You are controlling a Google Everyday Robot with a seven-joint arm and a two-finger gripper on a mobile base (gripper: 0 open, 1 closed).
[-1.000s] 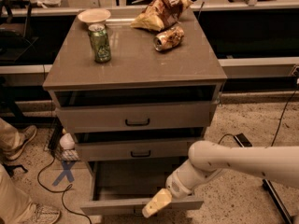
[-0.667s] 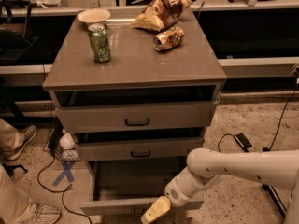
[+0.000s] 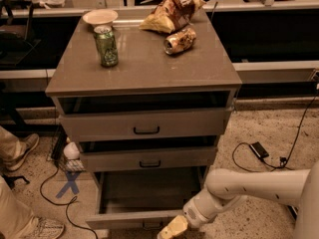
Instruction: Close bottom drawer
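On the flat grey-brown cabinet top (image 3: 149,71): one green drink can (image 3: 106,46), one pale shallow bowl (image 3: 99,17), one crumpled crisp bag (image 3: 172,12), one small brown tipped can (image 3: 179,40). Below, speckled stone floor (image 3: 259,128), black cables (image 3: 300,128), one blue tape cross (image 3: 70,182). Three grey-brown drawers; bottom drawer (image 3: 129,219), lowest, pulled far out. Yellowish gripper (image 3: 172,229) low, just beside its front panel's right end, grip impossible to tell.

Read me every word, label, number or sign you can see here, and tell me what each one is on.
"X": blue cross marked on the floor, left of the cabinet.
Green can: print too blurred to read.
Snack bag: print too blurred to read.
Tipped can: label too blurred to read.
Gripper, at the front edge of the open bottom drawer: no text on either.
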